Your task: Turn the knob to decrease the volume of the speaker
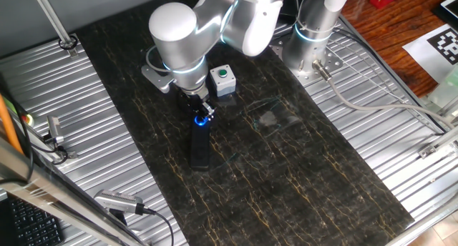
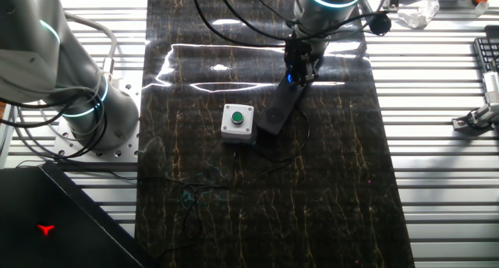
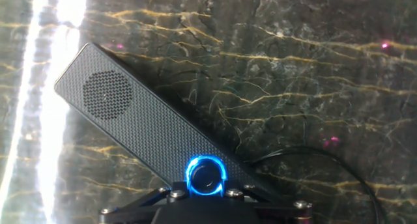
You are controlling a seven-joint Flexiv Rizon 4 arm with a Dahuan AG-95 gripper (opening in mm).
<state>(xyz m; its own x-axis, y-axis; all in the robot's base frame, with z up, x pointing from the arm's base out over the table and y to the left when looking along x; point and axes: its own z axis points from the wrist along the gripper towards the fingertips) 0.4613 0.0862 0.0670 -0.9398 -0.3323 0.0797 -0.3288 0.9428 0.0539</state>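
The speaker (image 3: pixel 146 129) is a slim black bar lying on the dark marbled table; it also shows in one fixed view (image 1: pixel 200 149) and the other fixed view (image 2: pixel 274 112). The knob (image 3: pixel 206 174), black with a glowing blue ring, sits at the speaker's near end. Its glow shows under the hand in both fixed views (image 1: pixel 203 119) (image 2: pixel 290 79). My gripper (image 3: pixel 204 191) is down on that end, its fingertips close on either side of the knob, and it appears shut on it (image 1: pixel 205 111) (image 2: pixel 299 68). The knob's lower edge is hidden by the gripper.
A small grey box with a green button (image 1: pixel 222 79) stands just beyond the speaker, close to the arm (image 2: pixel 237 120). A thin black cable (image 3: pixel 326 160) curves away from the speaker's knob end. Ribbed metal panels (image 1: pixel 79 96) flank the dark table.
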